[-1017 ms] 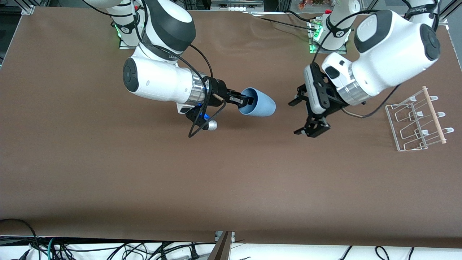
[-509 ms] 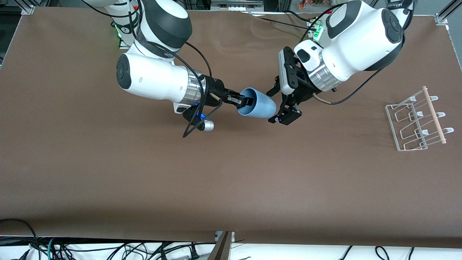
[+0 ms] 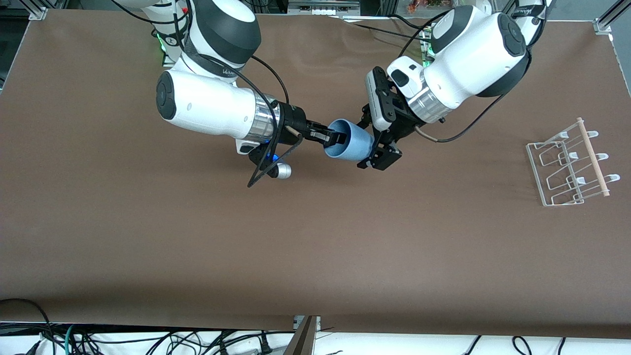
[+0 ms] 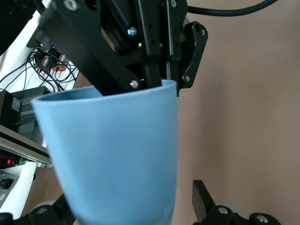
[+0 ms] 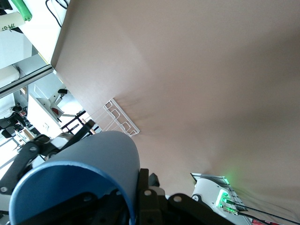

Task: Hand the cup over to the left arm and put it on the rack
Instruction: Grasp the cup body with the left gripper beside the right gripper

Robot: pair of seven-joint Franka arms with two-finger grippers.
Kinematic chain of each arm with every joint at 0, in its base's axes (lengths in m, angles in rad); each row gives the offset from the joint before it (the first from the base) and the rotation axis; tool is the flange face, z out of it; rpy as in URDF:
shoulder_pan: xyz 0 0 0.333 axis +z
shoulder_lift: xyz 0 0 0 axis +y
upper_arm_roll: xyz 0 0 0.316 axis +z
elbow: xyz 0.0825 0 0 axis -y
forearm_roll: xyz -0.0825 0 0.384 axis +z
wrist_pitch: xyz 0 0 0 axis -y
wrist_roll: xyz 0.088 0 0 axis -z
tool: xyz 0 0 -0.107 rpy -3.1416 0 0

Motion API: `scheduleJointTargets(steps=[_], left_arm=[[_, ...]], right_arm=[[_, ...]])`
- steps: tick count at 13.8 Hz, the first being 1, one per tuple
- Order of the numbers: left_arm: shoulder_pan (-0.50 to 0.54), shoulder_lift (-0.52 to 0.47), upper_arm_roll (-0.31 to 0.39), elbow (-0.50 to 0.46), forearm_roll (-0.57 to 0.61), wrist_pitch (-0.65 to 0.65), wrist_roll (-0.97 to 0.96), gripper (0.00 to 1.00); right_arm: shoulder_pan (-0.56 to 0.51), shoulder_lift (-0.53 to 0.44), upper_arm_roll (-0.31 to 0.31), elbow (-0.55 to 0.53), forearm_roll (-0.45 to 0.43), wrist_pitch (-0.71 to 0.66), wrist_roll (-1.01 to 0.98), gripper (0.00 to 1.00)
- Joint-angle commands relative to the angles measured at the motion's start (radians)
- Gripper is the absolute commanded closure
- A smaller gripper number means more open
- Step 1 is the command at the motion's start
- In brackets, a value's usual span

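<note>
The light-blue cup [image 3: 352, 144] hangs on its side in the air over the table's middle. My right gripper [image 3: 334, 139] is shut on the cup's rim, one finger inside and one outside the wall. My left gripper [image 3: 372, 141] is open, with its fingers on either side of the cup's base end. In the left wrist view the cup [image 4: 112, 154] fills the space in my left gripper [image 4: 126, 208], and a gap shows beside one finger [image 4: 204, 201]. The right wrist view shows the cup [image 5: 93, 159] in my right gripper [image 5: 133, 197]. The white wire rack [image 3: 572, 165] stands at the left arm's end of the table.
The table is covered in brown cloth [image 3: 315, 246]. A loop of black cable hangs under the right arm's wrist. The rack also shows in the right wrist view [image 5: 121, 119]. Cables lie below the table edge nearest the front camera.
My left arm has swung from near the rack's side over to the cup, and its open fingers now straddle the cup's base. My right arm has held the cup almost still.
</note>
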Motion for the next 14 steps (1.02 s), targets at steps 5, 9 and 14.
scheduleJointTargets(steps=[5, 9, 14], left_arm=[[0.006, 0.005, -0.026, 0.004, 0.027, 0.034, -0.096, 1.0], [0.009, 0.004, -0.026, 0.007, 0.029, 0.031, -0.093, 1.0], [0.013, 0.004, -0.02, 0.021, 0.029, 0.019, -0.084, 1.0]], right_arm=[[0.003, 0.009, 0.006, 0.031, 0.021, -0.002, 0.016, 1.0], [-0.005, 0.006, 0.007, 0.031, 0.027, -0.01, -0.002, 1.0], [-0.011, 0.0, 0.006, 0.033, 0.037, -0.007, -0.002, 0.83]])
